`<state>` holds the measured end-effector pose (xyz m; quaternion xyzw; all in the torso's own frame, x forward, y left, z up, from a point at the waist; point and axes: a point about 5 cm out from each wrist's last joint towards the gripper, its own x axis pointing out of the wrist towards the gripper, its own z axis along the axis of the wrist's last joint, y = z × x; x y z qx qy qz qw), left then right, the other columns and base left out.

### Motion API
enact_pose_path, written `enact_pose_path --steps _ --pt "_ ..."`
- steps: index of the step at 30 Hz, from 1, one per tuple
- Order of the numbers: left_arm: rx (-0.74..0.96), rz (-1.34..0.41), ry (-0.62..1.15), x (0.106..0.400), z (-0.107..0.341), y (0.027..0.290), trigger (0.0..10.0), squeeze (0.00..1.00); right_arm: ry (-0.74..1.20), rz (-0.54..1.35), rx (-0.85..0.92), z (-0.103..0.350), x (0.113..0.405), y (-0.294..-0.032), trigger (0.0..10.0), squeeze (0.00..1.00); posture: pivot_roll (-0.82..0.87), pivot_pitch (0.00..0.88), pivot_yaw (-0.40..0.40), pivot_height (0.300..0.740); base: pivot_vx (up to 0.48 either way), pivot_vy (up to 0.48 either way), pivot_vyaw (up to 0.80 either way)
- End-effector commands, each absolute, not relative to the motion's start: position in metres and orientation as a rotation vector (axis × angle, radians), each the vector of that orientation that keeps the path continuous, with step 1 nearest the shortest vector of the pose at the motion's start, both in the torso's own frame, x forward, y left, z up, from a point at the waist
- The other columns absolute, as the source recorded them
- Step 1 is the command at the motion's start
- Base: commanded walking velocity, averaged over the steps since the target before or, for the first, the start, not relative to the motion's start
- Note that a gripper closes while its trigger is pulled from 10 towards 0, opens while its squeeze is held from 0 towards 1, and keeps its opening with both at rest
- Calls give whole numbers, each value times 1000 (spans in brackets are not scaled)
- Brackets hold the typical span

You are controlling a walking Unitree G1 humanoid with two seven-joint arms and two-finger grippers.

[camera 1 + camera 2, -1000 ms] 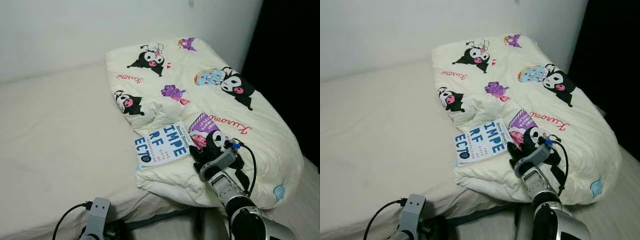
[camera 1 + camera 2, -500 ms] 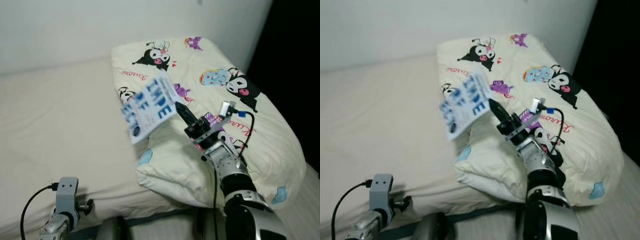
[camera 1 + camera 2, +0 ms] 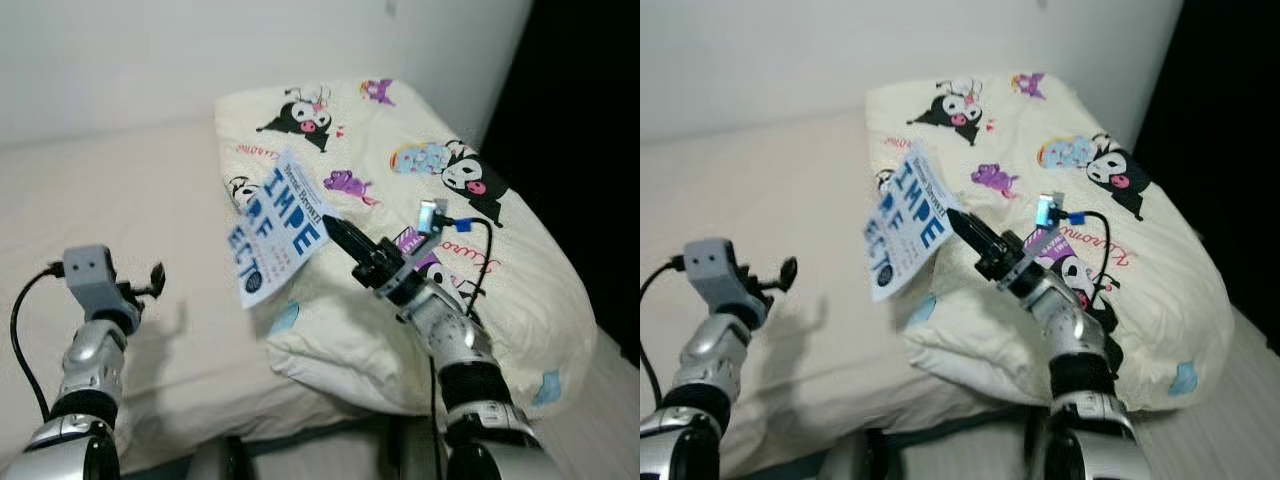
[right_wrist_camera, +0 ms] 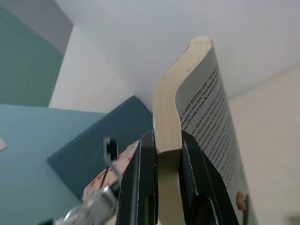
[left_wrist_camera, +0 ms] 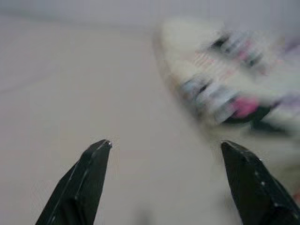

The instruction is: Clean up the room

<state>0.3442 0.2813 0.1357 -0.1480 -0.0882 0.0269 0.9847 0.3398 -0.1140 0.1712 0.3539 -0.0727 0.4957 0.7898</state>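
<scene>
**Paperback lifted off the bed by one edge**

At the left, the left end effector (image 5: pixel 164 183) is raised over the bare cream mattress (image 3: pixel 150 200), its two black fingers spread wide with nothing between them. In the head views the wrist camera housing, cable and silver links of that arm are distinct — a black fingertip can also be made out there.

Toward the centre, the paperback book (image 3: pixel 280 228), white cover with large blue lettering, hangs in the air above the near corner of the folded comforter (image 3: pixel 460 200), a cream quilt printed with black cartoon characters and heaped at the right of the bed. The book is tilted, its cover facing the camera and its far end drooping toward the mattress.

To the right of the book, the right end effector (image 3: pixel 340 236) is clamped narrowly on the book's right edge, near a corner; the right wrist view shows the page block pinched between the two fingers (image 4: pixel 140 187) and the unsupported pages bowing away above them.

Risk, as a judgement: the grip takes only a thin margin at one edge, so a fast swing of the arm could let the weight of the book pivot or slide it out — or the cover could fall open and pull the pages free.
</scene>
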Motion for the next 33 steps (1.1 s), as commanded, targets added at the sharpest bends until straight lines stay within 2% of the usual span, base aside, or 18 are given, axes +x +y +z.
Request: enact_pose_path --steps 1,3,4,6,7,8,9,11,18,27,28,29,30,31,32,33 --pt "-419 -72 -254 346 153 283 10000 0 -225 1145 778 185 335 -111 0 0 -56 70 9 550 0 0 0" --pt "-604 -277 -310 344 165 279 10000 0 -260 1161 795 191 332 -117 0 0 -55 68 9 550 0 0 0" --pt "-604 -277 -310 344 165 279 10000 0 -260 1161 795 191 332 -117 0 0 -55 68 9 550 0 0 0" --pt "-737 -508 -319 335 168 269 10000 0 -300 1202 791 201 327 -121 0 0 -64 62 18 550 0 0 0" --pt "-737 -508 -319 335 168 269 10000 0 -300 1202 791 201 327 -121 0 0 -64 62 18 550 0 0 0" --pt "-805 -626 -308 328 165 260 10000 0 -329 1248 788 208 323 -122 0 0 -66 59 20 550 0 0 0" --pt "-805 -626 -308 328 165 260 10000 0 -329 1248 788 208 323 -122 0 0 -66 59 20 550 0 0 0" --pt "-908 -790 -278 316 153 241 10000 0 -378 1325 783 222 312 -123 0 0 -75 57 23 550 0 0 0" --pt "-1006 -924 -291 305 151 229 10000 0 -407 1334 762 233 303 -130 0 0 -79 58 23 550 0 0 0" --pt "-1055 -992 -311 300 159 226 10000 0 -390 1334 756 232 301 -129 0 0 -75 58 23 550 0 0 0" --pt "-1062 -1038 -332 297 165 223 4235 0 -376 1332 753 231 301 -127 0 0 -71 58 23 550 0 0 0" --pt "-1062 -1038 -332 297 165 223 4235 0 -376 1332 753 231 301 -127 0 0 -71 58 23 550 0 0 0" --pt "-1064 -1080 -345 294 170 222 627 0 -363 1329 752 229 301 -125 0 0 -71 58 23 550 0 0 0" --pt "-1064 -1080 -345 294 170 222 627 0 -363 1329 752 229 301 -125 0 0 -71 58 23 550 0 0 0" --pt "-1059 -1118 -356 291 175 221 0 0 -351 1325 749 228 301 -124 0 0 -70 59 23 550 0 0 0" --pt "-1055 -1136 -361 289 177 221 0 0 -342 1321 747 227 301 -123 0 0 -70 58 23 550 0 0 0"
